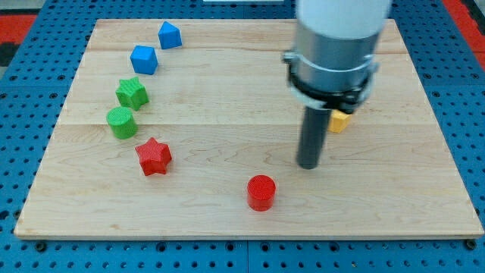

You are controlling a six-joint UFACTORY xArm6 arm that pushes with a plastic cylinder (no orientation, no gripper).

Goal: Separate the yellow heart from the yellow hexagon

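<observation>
**Observer:** Where is your tip now, and what can you see of the yellow pair?

**Operator:** My tip (308, 164) rests on the pale wooden board (227, 83), right of centre and a little toward the bottom edge. There are no jaws to report: the arm ends in a bare dark rod, holding nothing. Of the yellow pieces I see only one small yellow block (339, 120), poking out beside the rod on the side of the right edge. Its shape is too hidden to call heart or hexagon, and the arm's grey body covers whatever lies behind it.

**Observer:** So which way does the work lie?

**Operator:** Up and to the right of my tip, toward the top-right corner. The yellow block is near the tip but I can't tell if they touch. I judge the second yellow piece sits under the arm's housing, so the direction of the split can't be fixed from here.

**Observer:** Anything in the way?

**Operator:** No. The red cylinder (261, 191) sits toward the bottom edge, left of my tip. The red star (154, 156), green cylinder (121, 122), green star (132, 92) and two blue blocks (143, 58) (170, 35) curve along the left side, well apart.
</observation>
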